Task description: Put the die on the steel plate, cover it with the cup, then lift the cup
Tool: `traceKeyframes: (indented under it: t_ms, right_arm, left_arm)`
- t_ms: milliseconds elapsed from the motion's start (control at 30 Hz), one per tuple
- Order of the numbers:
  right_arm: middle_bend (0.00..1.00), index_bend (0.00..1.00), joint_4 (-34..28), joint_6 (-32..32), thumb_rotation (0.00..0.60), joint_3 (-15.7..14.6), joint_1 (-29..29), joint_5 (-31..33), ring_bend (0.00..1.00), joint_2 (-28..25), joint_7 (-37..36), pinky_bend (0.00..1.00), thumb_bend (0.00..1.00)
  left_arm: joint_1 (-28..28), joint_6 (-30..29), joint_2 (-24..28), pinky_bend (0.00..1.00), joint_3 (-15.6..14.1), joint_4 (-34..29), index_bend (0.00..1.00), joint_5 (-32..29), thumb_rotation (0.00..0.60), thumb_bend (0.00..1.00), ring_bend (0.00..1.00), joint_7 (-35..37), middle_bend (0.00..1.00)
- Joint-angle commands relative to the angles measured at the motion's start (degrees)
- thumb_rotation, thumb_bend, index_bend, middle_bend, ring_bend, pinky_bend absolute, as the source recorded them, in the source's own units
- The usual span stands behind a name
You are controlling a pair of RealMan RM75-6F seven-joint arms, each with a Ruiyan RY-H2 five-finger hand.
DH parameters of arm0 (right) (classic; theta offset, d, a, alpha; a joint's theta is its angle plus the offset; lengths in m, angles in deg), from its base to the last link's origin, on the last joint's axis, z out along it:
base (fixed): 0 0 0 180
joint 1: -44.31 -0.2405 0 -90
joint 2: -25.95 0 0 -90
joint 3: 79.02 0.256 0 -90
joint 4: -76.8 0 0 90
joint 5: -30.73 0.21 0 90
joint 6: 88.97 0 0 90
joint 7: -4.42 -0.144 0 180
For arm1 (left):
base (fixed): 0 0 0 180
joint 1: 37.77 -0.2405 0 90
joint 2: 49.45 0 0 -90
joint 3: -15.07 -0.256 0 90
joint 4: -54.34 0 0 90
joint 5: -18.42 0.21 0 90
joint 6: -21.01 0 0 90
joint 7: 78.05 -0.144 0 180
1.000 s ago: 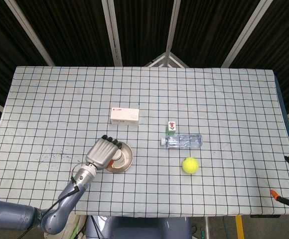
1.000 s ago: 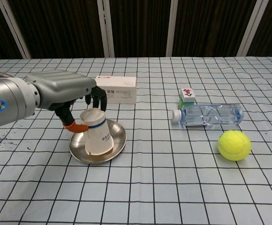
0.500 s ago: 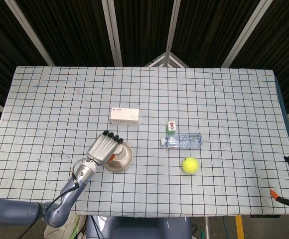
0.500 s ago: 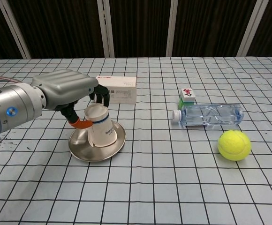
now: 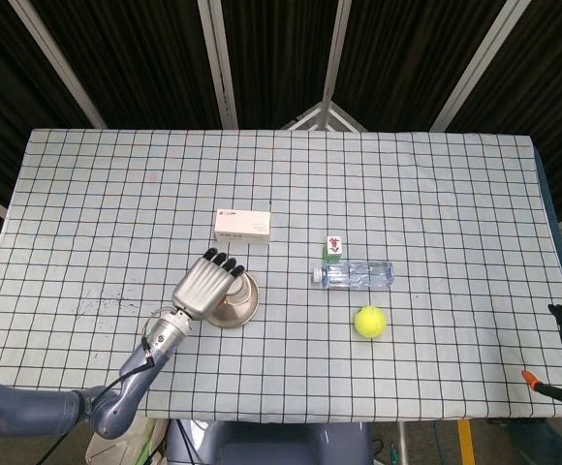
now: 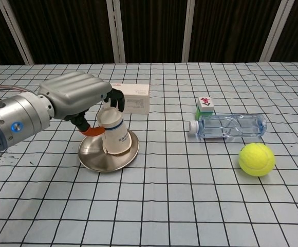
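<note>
My left hand [image 6: 79,98] grips an upside-down white paper cup [image 6: 115,136] with a blue band. The cup leans to one side, and its mouth is down on the round steel plate [image 6: 95,160]. In the head view the left hand [image 5: 203,286] covers part of the cup and the far-left part of the plate [image 5: 244,302]. No die shows in either view; whatever is under the cup is hidden. My right hand [image 5: 555,349] shows only as a sliver at the table's right edge, thumb apart from fingers, holding nothing.
A white box [image 6: 136,98] lies just behind the plate. To the right are a small green-and-white block [image 6: 205,105], a clear plastic bottle [image 6: 231,126] on its side and a yellow tennis ball [image 6: 256,159]. A checked cloth covers the table.
The left hand has moved slightly away from me and to the right with the cup. The cup stands steeper than before, and the plate has shifted a little with it.
</note>
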Motion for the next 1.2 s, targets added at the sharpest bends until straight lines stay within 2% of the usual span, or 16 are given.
traceKeyframes:
  t_ms: [33,267,400,567,800,1000,1200]
  right_arm:
    - [0.12,0.11,-0.1,0.1,0.6,0.0,0.0,0.0,0.12,-0.1,0.0,0.04,0.04]
    - [0.12,0.11,-0.2,0.2,0.6,-0.2,0.0,-0.1,0.12,-0.1,0.0,0.05,0.04]
    - [0.12,0.11,-0.3,0.0,0.6,-0.1,0.0,-0.2,0.12,-0.1,0.3,0.04,0.04]
    - [0.12,0.11,-0.4,0.0,0.6,-0.1,0.0,-0.2,0.12,0.0,0.6,0.05,0.04]
    - [0.12,0.11,-0.5,0.0,0.6,-0.1,-0.1,-0.2,0.12,0.0,0.8,0.05,0.04]
    - [0.12,0.11,-0.6,0.0,0.6,-0.1,-0.1,-0.2,0.12,0.1,0.9,0.05,0.04]
    - [0.12,0.11,-0.6,0.1,0.6,-0.1,-0.1,-0.1,0.12,0.0,0.7,0.05,0.04]
  left_arm:
    - [-0.3,1.1,-0.1,0.24,-0.3,-0.5,0.36,-0.3,0.6,0.47,0.28,0.7,0.37]
    - [-0.7,2.8,0.4,0.24,-0.3,-1.3,0.37,-0.8,0.6,0.47,0.28,1.6,0.38]
    - [-1.1,4.6,1.0,0.24,0.1,-3.1,0.37,-1.5,0.6,0.47,0.28,4.6,0.38]
    - [-1.3,8.9,3.2,0.24,1.3,-7.2,0.38,-4.9,0.6,0.47,0.28,9.7,0.39]
    - [-0.7,13.7,6.6,0.24,2.4,-10.8,0.39,-9.7,0.6,0.47,0.28,12.9,0.39]
    - [-0.1,15.1,8.9,0.25,2.7,-12.3,0.39,-11.2,0.6,0.47,0.28,13.1,0.4]
    - [0.3,12.3,9.2,0.26,1.4,-11.1,0.41,-10.9,0.6,0.47,0.29,8.1,0.42]
